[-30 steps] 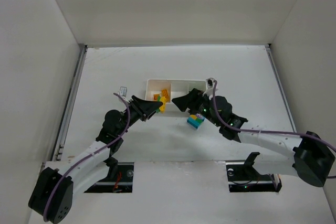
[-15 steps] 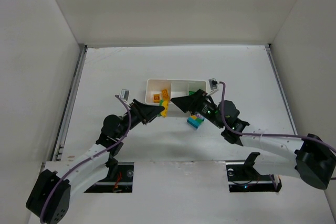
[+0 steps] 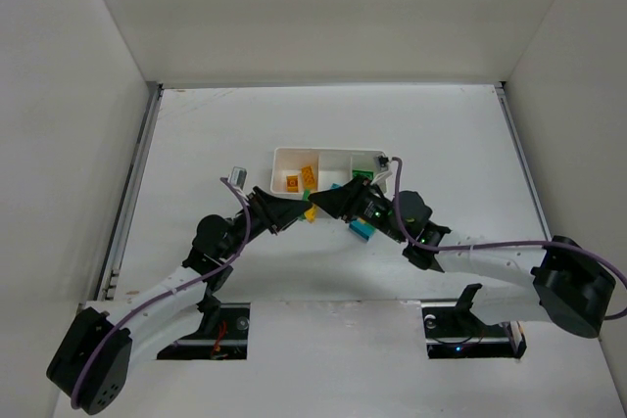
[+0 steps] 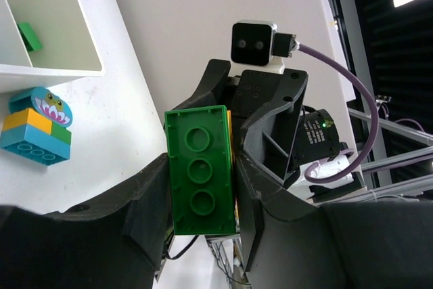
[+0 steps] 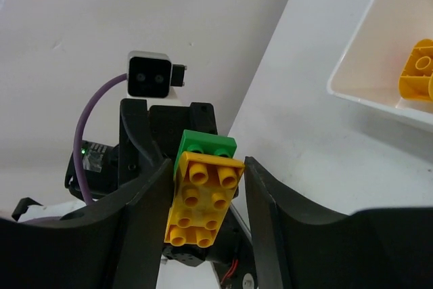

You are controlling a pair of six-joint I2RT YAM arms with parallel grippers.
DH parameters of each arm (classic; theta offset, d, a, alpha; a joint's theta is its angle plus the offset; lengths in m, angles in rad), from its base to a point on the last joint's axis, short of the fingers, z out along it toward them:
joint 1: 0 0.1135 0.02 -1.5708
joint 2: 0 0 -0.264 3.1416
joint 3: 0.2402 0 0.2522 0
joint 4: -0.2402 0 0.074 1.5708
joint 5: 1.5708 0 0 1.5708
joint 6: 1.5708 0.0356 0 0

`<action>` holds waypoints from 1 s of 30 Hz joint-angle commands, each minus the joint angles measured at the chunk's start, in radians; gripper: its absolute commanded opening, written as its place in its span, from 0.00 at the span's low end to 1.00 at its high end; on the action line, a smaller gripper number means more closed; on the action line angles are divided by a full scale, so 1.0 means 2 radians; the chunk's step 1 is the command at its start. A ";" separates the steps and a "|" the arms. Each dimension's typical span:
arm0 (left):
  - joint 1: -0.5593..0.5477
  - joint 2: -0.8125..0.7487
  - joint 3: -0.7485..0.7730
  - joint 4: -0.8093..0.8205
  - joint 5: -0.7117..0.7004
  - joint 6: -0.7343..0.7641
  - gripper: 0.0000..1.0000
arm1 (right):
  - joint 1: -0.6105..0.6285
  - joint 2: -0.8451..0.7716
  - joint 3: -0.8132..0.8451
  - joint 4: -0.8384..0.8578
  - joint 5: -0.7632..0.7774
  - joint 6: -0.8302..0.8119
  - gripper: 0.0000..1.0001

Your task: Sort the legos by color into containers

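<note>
Just before the tray [image 3: 328, 150], L pincer [image 4: 201, 174] & R pincer [image 5: 204, 187] both clamp 1 green+yellow clump [image 3: 311, 210]

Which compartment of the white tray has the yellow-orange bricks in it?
The left compartment in the top view: two yellow-orange bricks lie there. The right compartment holds a green brick.

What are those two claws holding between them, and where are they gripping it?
A green brick joined to a yellow brick. The left gripper pinches the green one's long sides; the right gripper pinches the yellow one's long sides.
</note>
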 commanded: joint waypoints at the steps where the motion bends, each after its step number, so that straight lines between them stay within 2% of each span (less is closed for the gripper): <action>1: -0.004 -0.008 0.006 0.049 -0.005 0.007 0.20 | 0.003 -0.006 0.012 0.050 0.000 0.002 0.51; 6: -0.008 -0.007 0.005 0.049 -0.006 0.008 0.20 | 0.004 -0.004 0.002 0.072 0.001 0.013 0.50; 11: -0.008 -0.006 0.007 0.048 0.002 0.008 0.24 | 0.003 -0.006 -0.007 0.090 0.006 0.021 0.36; 16: -0.009 -0.003 0.009 0.040 0.006 0.009 0.46 | 0.002 -0.008 -0.013 0.095 0.019 0.029 0.30; 19: -0.004 -0.007 0.005 0.032 0.002 0.011 0.52 | 0.000 -0.007 -0.015 0.087 0.023 0.028 0.30; 30: 0.005 -0.005 0.002 0.023 0.002 0.013 0.52 | -0.025 -0.013 -0.028 0.091 0.018 0.036 0.30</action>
